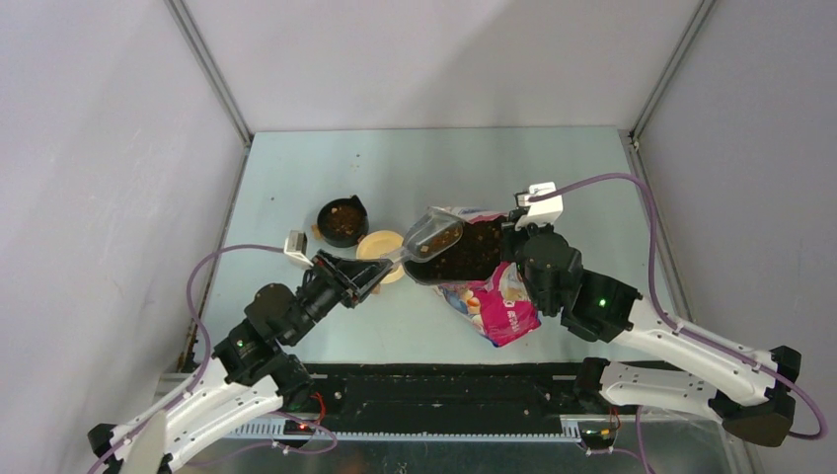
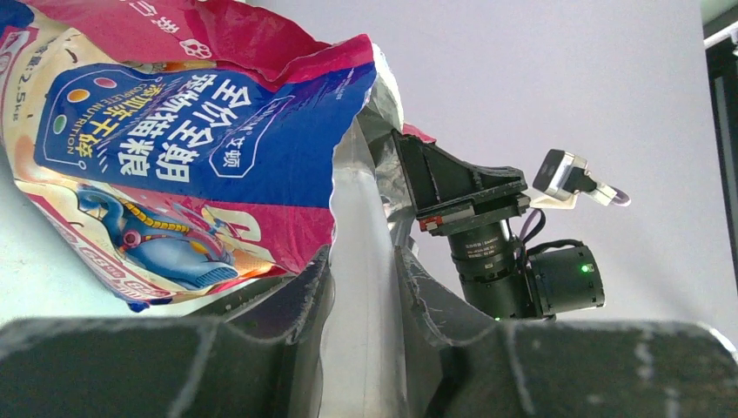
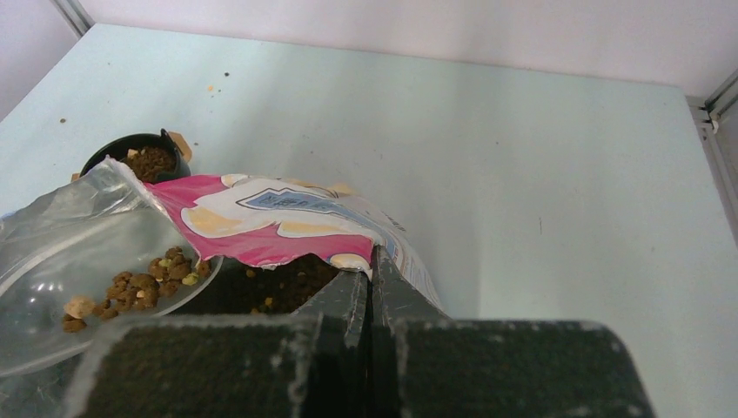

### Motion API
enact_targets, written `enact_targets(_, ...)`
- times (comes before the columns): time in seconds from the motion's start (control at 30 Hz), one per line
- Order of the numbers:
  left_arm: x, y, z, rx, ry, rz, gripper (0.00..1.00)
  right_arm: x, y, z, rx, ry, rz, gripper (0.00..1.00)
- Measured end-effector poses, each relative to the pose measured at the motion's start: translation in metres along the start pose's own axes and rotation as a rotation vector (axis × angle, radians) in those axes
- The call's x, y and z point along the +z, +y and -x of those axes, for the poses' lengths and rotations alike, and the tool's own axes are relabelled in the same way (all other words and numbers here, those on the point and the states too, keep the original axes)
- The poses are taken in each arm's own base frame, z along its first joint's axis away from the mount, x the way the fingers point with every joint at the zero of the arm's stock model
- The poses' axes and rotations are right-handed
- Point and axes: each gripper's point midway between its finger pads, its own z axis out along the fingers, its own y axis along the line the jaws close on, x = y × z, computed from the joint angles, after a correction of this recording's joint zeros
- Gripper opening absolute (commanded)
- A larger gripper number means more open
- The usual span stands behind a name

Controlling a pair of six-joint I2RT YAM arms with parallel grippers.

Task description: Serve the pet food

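Right wrist cam gets the pet food (image 3: pixel 130 283) best: a small heap in the clear scoop (image 3: pixel 78 252), sitting right at the bag (image 3: pixel 278 218) mouth, with more down inside the bag. My left pincer (image 1: pixel 373 269) is clamped on the scoop's handle, and my right pincer (image 3: pixel 370 292) is pinched tight on the bag's rim.

My worry: the black bowl (image 1: pixel 342 221) sits left of the bag, so a tipped scoop dumps kibble on the table (image 1: pixel 395 168) in between. If the rim slips, the bag probably flops.

Left wrist cam sees the bag's print, the handle and my right pincer, no kibble. Top view shows the whole bag-to-bowl route.
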Motion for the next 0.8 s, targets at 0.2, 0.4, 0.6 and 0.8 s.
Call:
enact_targets(0.2,0.001,-0.001,0.000,0.015,0.007,0.030,0.00,-0.001,-0.001,0.000,-0.007,0.001,-0.002,0.00)
enact_targets(0.4,-0.004,-0.004,0.002,0.020,0.003,0.018,0.00,-0.001,-0.001,0.000,-0.007,0.000,-0.002,0.00)
enact_targets(0.6,-0.008,-0.010,0.003,0.012,-0.004,-0.024,0.00,-0.002,-0.002,0.000,-0.006,0.001,-0.005,0.00)
enact_targets(0.8,-0.005,-0.011,0.000,-0.004,0.009,-0.058,0.00,-0.003,-0.004,0.000,-0.002,0.002,-0.012,0.00)
